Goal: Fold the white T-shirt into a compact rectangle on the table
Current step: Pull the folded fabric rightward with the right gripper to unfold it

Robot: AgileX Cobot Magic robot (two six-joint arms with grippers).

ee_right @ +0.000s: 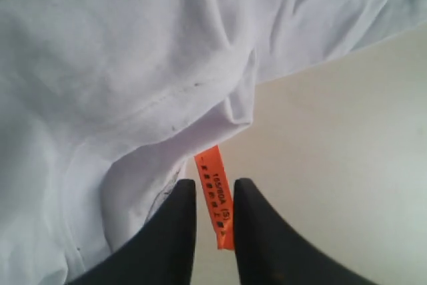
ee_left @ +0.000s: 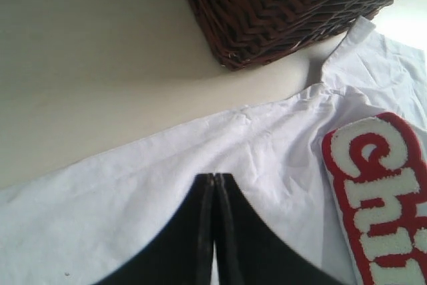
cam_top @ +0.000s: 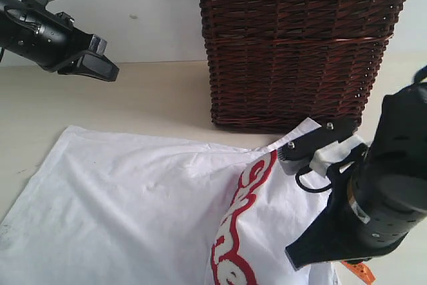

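Plainly, the white T-shirt (cam_top: 133,198) lay spread on the table (cam_top: 100,98) in front of the dark wicker basket (cam_top: 300,45), plain side mostly up. One part was turned over, so that a strip of fuzzy white lettering edged in red (cam_top: 252,177) showed. A pointed flap of the cloth reached up near the basket's base, though whether it touched the weave could not be told.

The left gripper (ee_left: 213,177) was off the basket's left side in the exterior view, raised above the table. Its two black fingers were pressed tight together with nothing between them, and the shirt lay below.

The right gripper (ee_right: 213,185) was low in front of the basket's right end, at the shirt's rumpled hem. Its fingers stood a narrow gap apart, and an orange size tag (ee_right: 215,195) ran into that gap. The fingers had not yet pinched the tag.
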